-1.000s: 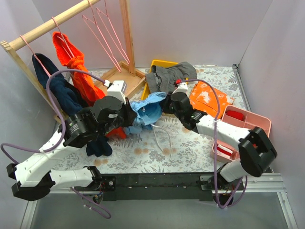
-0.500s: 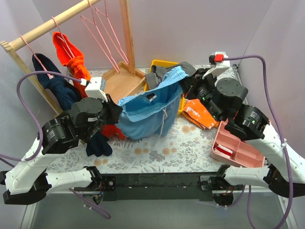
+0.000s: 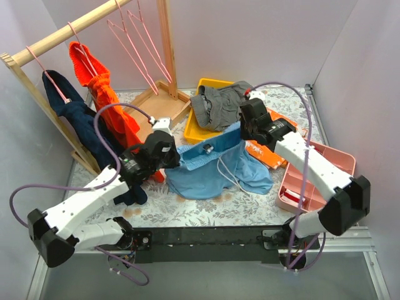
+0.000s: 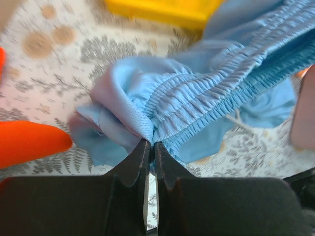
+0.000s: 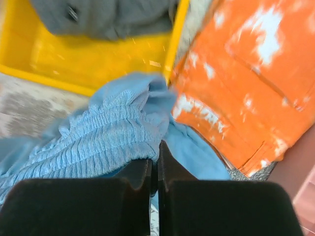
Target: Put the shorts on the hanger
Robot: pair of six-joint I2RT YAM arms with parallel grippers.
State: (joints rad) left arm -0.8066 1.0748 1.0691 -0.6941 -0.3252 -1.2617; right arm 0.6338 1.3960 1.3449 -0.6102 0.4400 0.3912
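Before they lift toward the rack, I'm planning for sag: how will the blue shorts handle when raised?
Probably floppy: the shorts droop onto the table between the left hand and right hand, each pinching the waistband. Likely light, since fingertip pinches hold them. The dangling drawstring may snag.

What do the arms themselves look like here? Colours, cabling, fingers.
Both the left arm and the right arm have white links with chunky black joint housings. A lavender cable loops loosely off each one. The fingers are matte black, flat and tapering toward the tips, in both wrist views. No markings are legible.
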